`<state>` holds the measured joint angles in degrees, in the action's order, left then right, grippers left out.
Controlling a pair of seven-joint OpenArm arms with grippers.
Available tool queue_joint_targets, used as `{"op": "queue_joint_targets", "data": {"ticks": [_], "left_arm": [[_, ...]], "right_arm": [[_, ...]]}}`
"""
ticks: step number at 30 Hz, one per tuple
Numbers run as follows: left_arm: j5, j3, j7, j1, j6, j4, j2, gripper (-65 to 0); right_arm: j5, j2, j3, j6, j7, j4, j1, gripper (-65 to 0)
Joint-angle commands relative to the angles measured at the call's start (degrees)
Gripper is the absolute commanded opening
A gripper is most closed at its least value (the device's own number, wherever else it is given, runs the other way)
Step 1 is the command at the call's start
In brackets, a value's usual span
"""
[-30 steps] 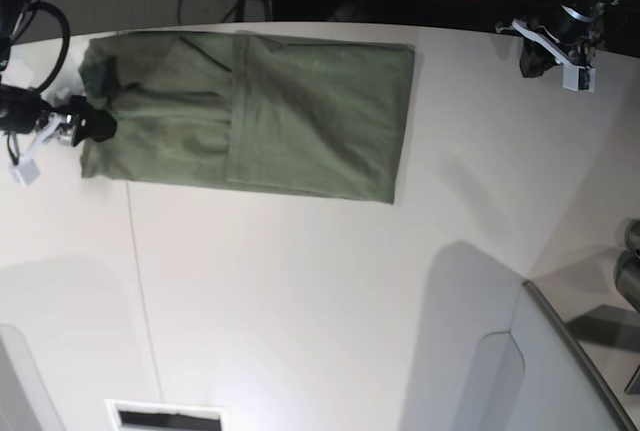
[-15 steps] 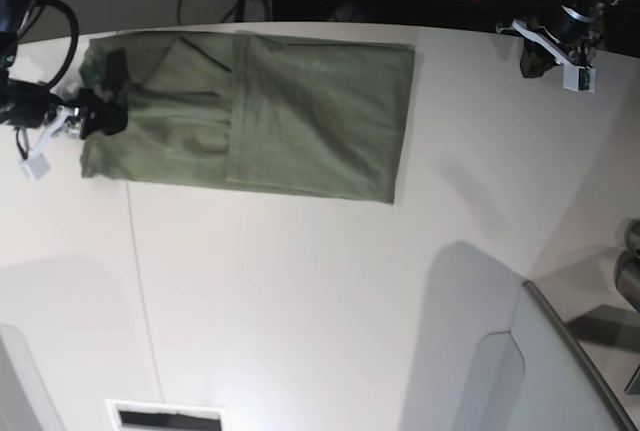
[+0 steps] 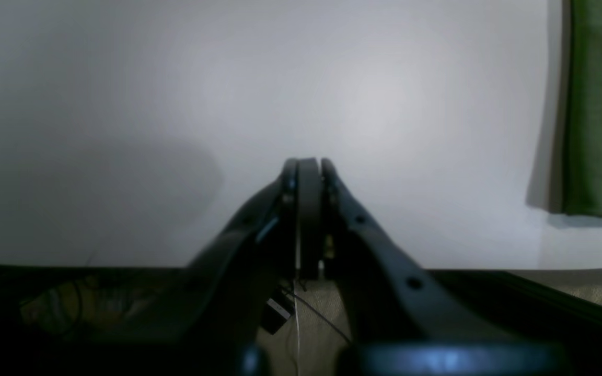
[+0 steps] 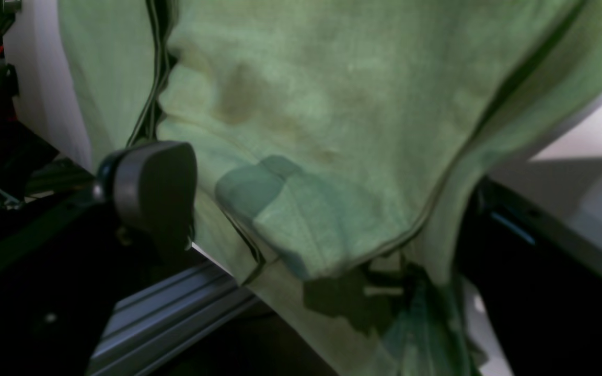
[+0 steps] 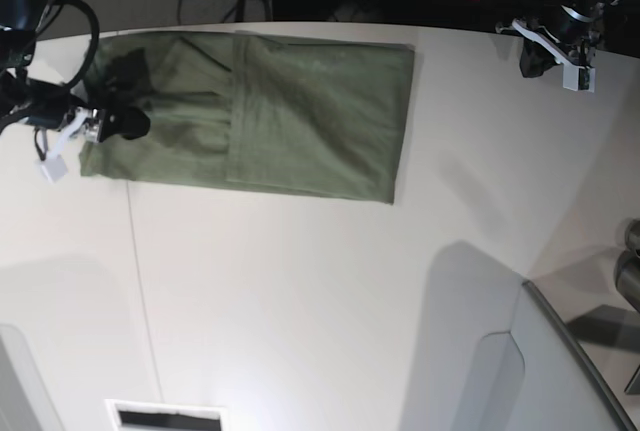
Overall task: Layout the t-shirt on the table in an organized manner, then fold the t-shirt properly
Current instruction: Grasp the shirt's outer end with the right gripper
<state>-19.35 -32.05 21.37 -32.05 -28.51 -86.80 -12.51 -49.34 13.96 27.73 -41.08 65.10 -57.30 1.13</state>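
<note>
The olive-green t-shirt [image 5: 300, 121] lies flat along the far side of the white table [image 5: 300, 291], folded lengthwise into a long band with one layer lapped over the middle. My right gripper [image 5: 125, 116] reaches in over the band's left end. In the right wrist view its jaws stand wide open, and bunched shirt cloth [image 4: 332, 130] lies between one finger pad [image 4: 149, 193] and the far finger. My left gripper [image 5: 537, 61] hovers at the far right table edge, shut on nothing [image 3: 309, 172]. It is well away from the shirt's right edge [image 3: 599, 104].
A grey angled panel [image 5: 560, 371] rises at the near right. A thin dark seam [image 5: 140, 281] runs down the tabletop on the left. A dark slot [image 5: 165, 416] sits at the near edge. Cables and dark equipment lie beyond the far edge.
My right gripper has moved to the right, from the shirt's left edge further in over the cloth. The left arm and the shirt's outline have not moved.
</note>
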Motion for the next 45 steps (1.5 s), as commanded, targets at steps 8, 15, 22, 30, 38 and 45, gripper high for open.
{"op": "queue_joint_targets", "data": {"ticks": [8,15,22,30,38,45], "left_arm": [[-0.47,-0.34,-1.19,-0.17,0.07,-0.62,-0.63,-65.0],[-0.47,-0.34,-1.19,-0.25,0.07,-0.54,-0.63,-65.0],[-0.47,-0.34,-1.19,-0.25,0.07,-0.54,-0.54,-65.0],[-0.47,-0.34,-1.19,-0.34,0.07,-0.54,-0.45,-65.0],[-0.38,-0.34,-1.19,-0.34,0.07,-0.62,0.43,-65.0],[-0.38,-0.34,-1.19,-0.43,0.07,-0.62,0.6,-65.0]], "right_arm": [[4.9,-0.02,-0.52,1.08,3.25,0.55,2.0,-10.7],[4.99,-0.2,-0.52,1.08,3.6,0.9,2.0,-10.8],[4.99,-0.29,-0.52,1.08,3.6,1.08,2.08,-31.2],[4.99,-0.29,-0.52,1.08,3.6,1.08,1.56,-60.2],[4.99,-0.29,-0.52,1.56,3.16,0.55,0.32,-64.7],[4.99,2.0,-0.43,14.05,-3.08,0.55,0.85,-64.8]]}}
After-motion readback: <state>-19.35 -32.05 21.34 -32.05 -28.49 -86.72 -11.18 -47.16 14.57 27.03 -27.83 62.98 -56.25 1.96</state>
